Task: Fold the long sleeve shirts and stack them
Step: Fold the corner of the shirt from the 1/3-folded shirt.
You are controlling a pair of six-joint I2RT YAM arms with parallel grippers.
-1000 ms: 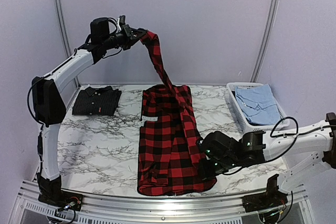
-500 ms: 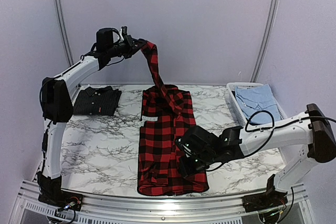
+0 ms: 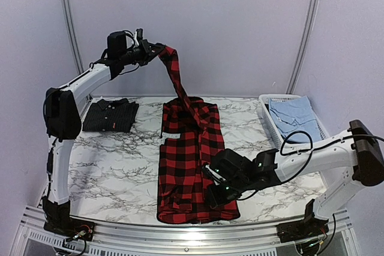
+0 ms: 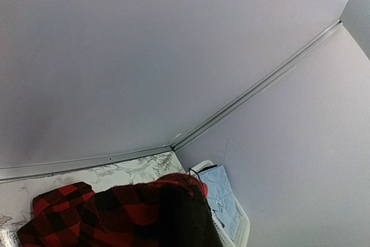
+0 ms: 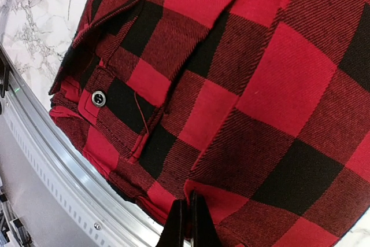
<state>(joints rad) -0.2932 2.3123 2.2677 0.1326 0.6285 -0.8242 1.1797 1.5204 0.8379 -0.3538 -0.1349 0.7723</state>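
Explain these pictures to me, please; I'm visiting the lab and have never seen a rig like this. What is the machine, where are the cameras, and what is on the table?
These are two robot arms bolted side by side, each ending in a two-finger gripper. The wide picture comes from a fixed camera above and behind them; the other two come from cameras on the wrists. On the marble-patterned table lies a red-and-black plaid shirt. The left gripper is shut on one of its sleeves, lifted high. The right gripper is shut, low at the shirt's near hem; whether it pinches cloth is unclear. A dark folded shirt lies far left, and a white basket on the right holds a light blue shirt.
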